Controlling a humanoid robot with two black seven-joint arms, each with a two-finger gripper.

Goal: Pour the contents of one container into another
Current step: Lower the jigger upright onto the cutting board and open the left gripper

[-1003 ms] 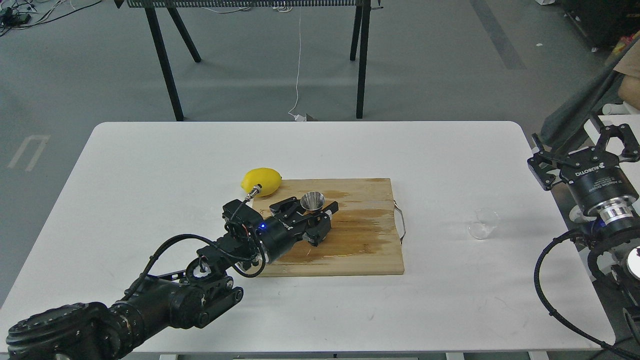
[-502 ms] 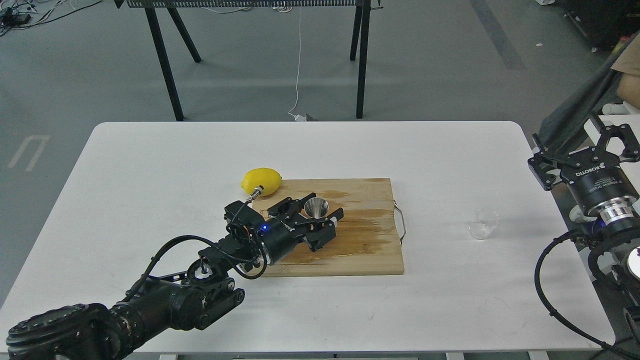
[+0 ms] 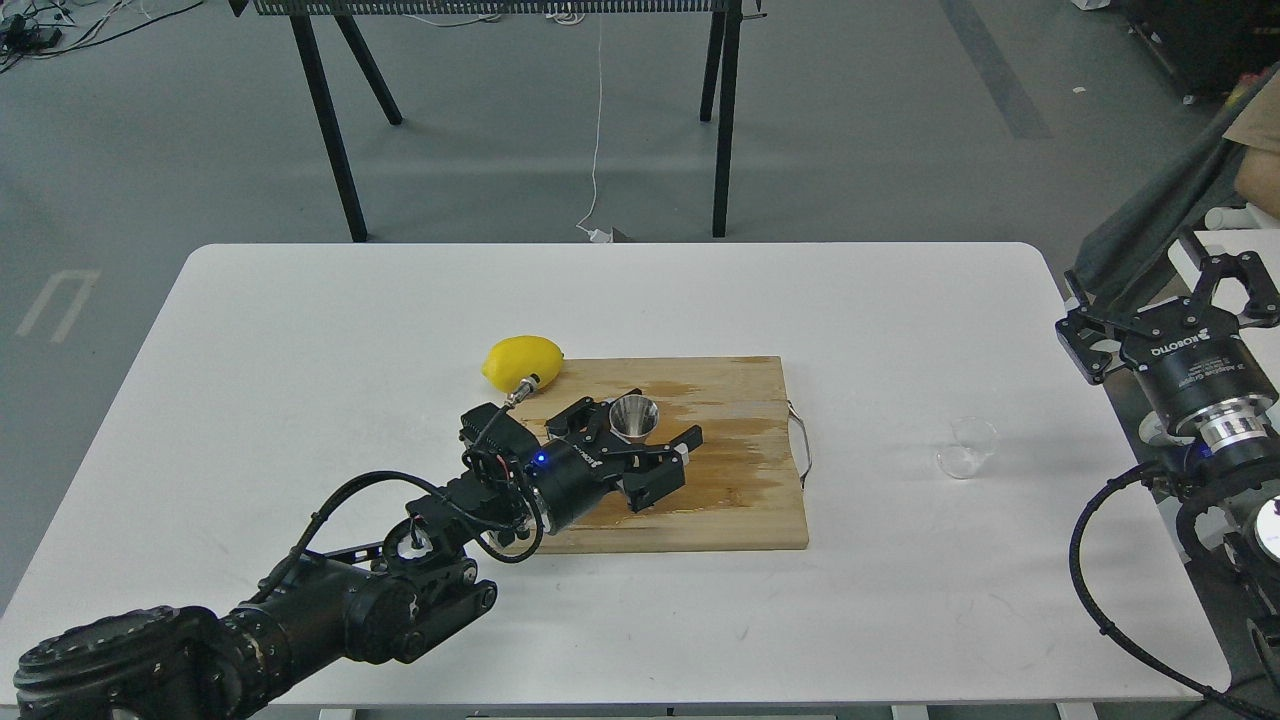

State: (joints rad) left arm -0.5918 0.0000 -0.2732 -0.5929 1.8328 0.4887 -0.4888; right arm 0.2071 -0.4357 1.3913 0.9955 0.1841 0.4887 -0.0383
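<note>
Steel jigger [image 3: 633,416]: rigid, slick; our left gripper [image 3: 640,440], fingers spread, brackets its waist. Glass cup [image 3: 968,447], three o'clock: fragile.

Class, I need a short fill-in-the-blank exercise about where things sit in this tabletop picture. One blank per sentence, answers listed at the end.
1. The shiny steel hourglass jigger stands on the wooden ____.
2. The yellow lemon lies at the cutting board's far-____ corner.
3. The small clear glass cup stands on the white ____, off the board.
4. The left claw is ____ around the jigger.

Answers: cutting board; left; table; open

Head camera; high, facing down over table [image 3: 300,320]
</note>
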